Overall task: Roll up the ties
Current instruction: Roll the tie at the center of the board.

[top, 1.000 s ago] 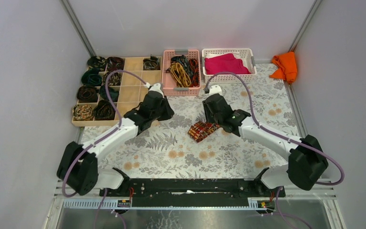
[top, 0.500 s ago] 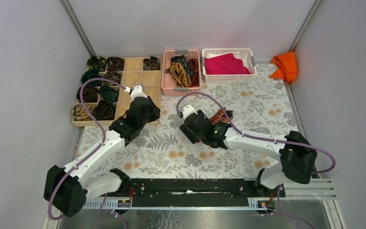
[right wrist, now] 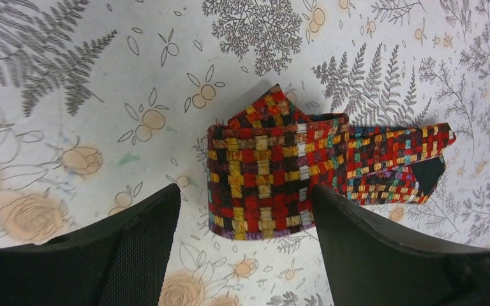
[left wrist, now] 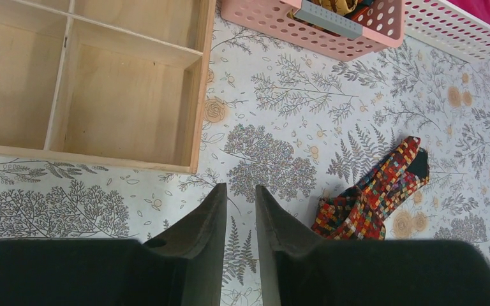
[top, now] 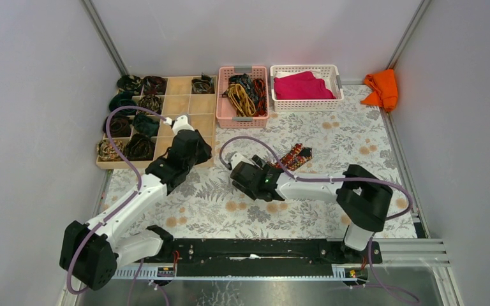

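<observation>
**Right jaws:** spread wide, gripping nothing. The red-orange tie [right wrist: 261, 185] lies on the surface [right wrist: 70, 95], in the gap between the two fingers [right wrist: 134, 248]. Its broad doubled-over end fills most of that gap. One edge sits close against the finger at the right of the wrist view, and a strip of printed surface shows on the other side. Cannot tell whether either finger touches the fabric. The narrower part of the tie runs ahead of the jaws and off toward that same finger's side, ending in a point with dark lining showing. The tie is folded over itself, not rolled.

**Left jaws:** drawn in to a narrow slit with nothing in it; the fern print shows through the gap. The tie lies ahead of these jaws and off to their right, apart from them.

**Around the left jaws:**
- The wooden compartment tray [left wrist: 194, 102] is ahead and to the left, its near corner just beside the line of the jaws.
- In the top view, rolled ties [top: 127, 124] sit in the tray's compartments farther to the left.
- The pink basket [left wrist: 281, 22] is farther ahead and holds loose ties [top: 244, 92].
- The white basket [left wrist: 459, 29] is beside it to the right and holds the magenta cloth [top: 301, 86].

The orange cloth [top: 383, 88] lies at the far right corner, well apart from both pairs of jaws.
</observation>
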Controlling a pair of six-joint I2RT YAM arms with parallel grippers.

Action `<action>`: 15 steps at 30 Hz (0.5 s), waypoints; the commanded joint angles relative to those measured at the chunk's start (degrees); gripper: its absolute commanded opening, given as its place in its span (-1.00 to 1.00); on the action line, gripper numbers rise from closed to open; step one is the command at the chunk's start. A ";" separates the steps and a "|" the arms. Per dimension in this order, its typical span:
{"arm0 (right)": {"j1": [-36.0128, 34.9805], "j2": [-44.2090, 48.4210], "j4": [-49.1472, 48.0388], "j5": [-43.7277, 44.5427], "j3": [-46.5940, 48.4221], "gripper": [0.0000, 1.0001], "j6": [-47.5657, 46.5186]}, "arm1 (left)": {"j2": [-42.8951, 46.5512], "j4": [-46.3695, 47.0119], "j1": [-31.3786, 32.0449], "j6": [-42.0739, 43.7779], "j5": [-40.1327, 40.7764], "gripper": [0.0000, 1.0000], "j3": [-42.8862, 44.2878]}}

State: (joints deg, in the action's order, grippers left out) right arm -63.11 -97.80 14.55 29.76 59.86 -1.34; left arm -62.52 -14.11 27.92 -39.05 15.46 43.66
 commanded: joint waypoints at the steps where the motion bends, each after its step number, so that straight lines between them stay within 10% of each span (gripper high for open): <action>1: -0.17 -3.60 -1.87 5.48 2.58 0.65 -2.50 | -0.15 1.47 -0.67 0.94 -0.31 -0.43 -0.90; 15: 3.76 -8.03 0.66 6.34 3.83 0.35 4.95 | -0.84 2.86 -1.47 1.19 -3.03 -0.46 -0.68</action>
State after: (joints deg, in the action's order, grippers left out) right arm -61.39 -105.10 14.17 35.38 61.78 -0.43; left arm -62.92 -13.74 26.89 -38.83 13.65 43.27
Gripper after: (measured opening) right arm 0.725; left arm 0.273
